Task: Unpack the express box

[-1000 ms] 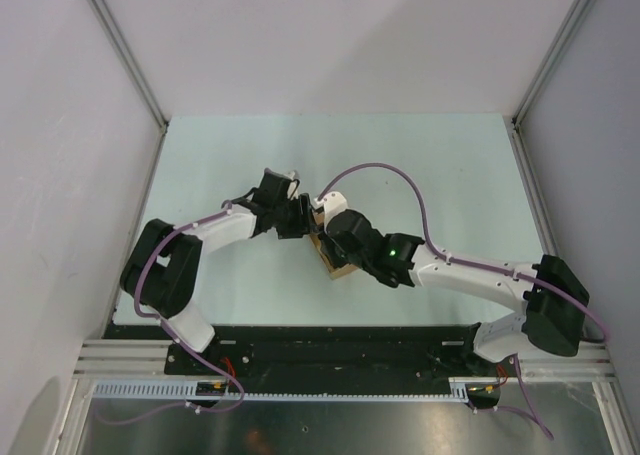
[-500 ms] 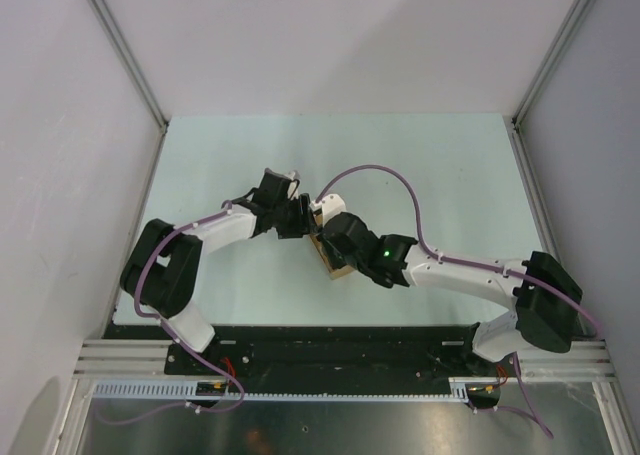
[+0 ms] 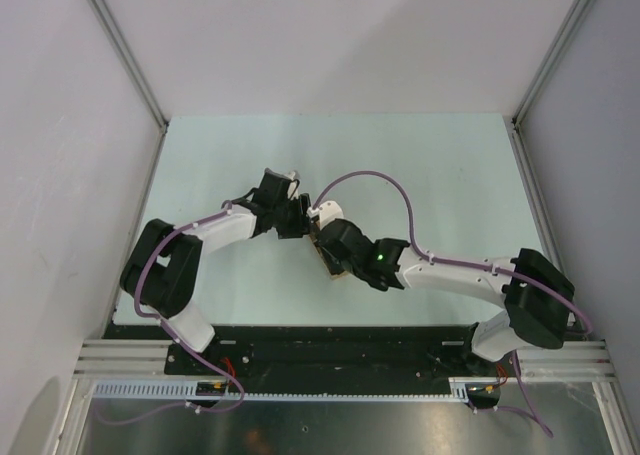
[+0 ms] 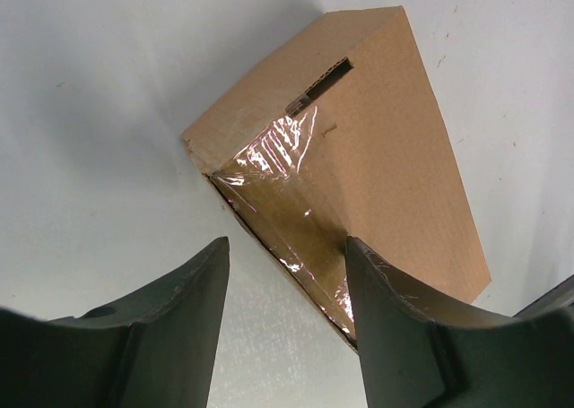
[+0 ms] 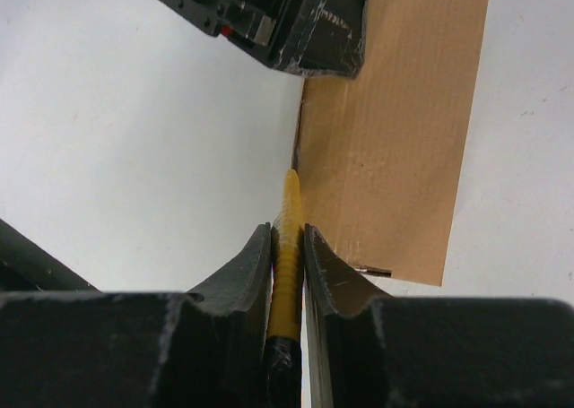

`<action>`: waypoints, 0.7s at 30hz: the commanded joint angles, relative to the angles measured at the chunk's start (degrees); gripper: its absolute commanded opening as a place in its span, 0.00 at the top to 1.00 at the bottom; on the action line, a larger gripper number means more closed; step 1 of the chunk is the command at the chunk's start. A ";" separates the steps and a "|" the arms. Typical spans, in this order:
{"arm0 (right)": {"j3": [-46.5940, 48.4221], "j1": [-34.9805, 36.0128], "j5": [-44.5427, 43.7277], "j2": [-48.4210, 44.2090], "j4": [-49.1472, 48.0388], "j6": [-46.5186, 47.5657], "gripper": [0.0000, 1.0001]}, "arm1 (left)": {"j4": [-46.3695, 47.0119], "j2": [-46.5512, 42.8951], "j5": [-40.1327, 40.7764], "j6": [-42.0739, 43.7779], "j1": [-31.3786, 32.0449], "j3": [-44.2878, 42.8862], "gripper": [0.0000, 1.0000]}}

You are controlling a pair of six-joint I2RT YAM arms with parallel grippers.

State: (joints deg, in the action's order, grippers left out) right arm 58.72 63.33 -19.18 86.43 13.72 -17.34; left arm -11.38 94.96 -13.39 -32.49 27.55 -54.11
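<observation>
The express box (image 4: 386,157) is a brown cardboard carton with shiny clear tape along one side, lying on the pale table. From above, the express box (image 3: 338,266) shows only as a brown sliver under the right wrist. My left gripper (image 4: 287,247) is open at the box's taped edge, its right finger (image 4: 395,318) over the cardboard and its left finger (image 4: 179,309) apart from it. My right gripper (image 5: 288,233) is shut on a yellow-and-black utility knife (image 5: 288,247), whose tip lies at the left edge of the express box (image 5: 395,148). Both grippers (image 3: 298,220) (image 3: 322,237) meet mid-table.
Grey enclosure walls with aluminium posts (image 3: 125,55) bound the table on three sides. A black base plate (image 3: 330,340) runs along the near edge. A purple cable (image 3: 385,180) arches above the right arm. The left gripper's black body (image 5: 278,22) sits just beyond the knife tip.
My right arm's wrist and forearm have moved a little lower, over the box. The left arm and the box have not moved.
</observation>
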 commanded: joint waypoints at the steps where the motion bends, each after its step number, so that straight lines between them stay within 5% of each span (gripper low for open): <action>1: -0.18 1.44 -0.33 -1.09 2.36 -2.78 1.00 | -0.93 1.19 2.05 0.94 -0.04 1.46 0.41; 21: -0.10 5.66 1.16 -7.33 19.15 -11.04 1.00 | -1.02 1.90 4.16 -0.38 -0.04 1.55 0.42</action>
State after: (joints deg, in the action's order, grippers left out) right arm 58.70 67.05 -20.49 82.67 24.77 -25.32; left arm -11.22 95.02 -13.43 -33.04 27.62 -53.93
